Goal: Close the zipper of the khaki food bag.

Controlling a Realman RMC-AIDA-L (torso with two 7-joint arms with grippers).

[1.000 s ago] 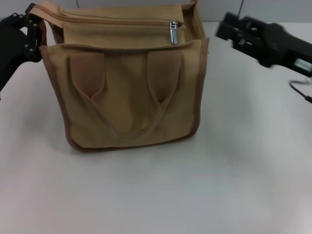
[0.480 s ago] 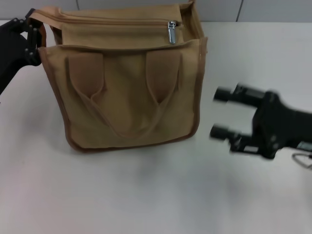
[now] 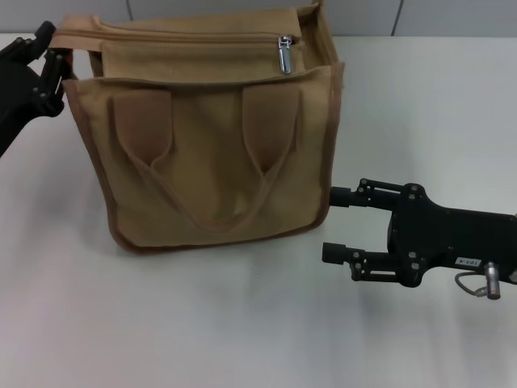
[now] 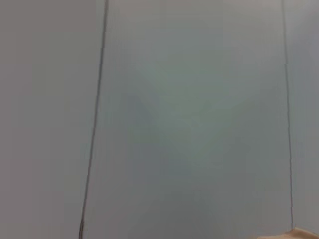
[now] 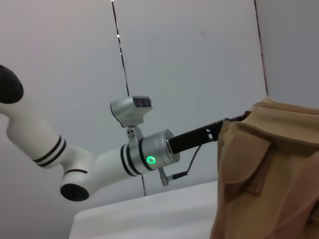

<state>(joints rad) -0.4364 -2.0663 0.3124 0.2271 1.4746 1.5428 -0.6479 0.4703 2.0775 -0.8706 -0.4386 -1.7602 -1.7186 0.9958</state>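
Observation:
The khaki food bag [image 3: 210,153] stands upright on the white table, one looped handle facing me. The zipper [image 3: 186,37] runs across the top flap, and its silver pull tab [image 3: 285,53] hangs at the right end. My left gripper [image 3: 50,66] is at the bag's top left corner, just opening at the brown-trimmed edge. My right gripper [image 3: 338,225] is open and empty, low over the table just right of the bag's lower right corner, with its fingers pointing at the bag. The bag also shows in the right wrist view [image 5: 269,174].
The white table [image 3: 242,323] stretches in front of and to the right of the bag. A grey panelled wall stands behind it. The right wrist view shows my left arm [image 5: 149,157] reaching to the bag's corner. The left wrist view shows mostly wall.
My right gripper has come down from beside the bag's top right to low over the table by its lower right corner. The bag and left gripper have barely moved.

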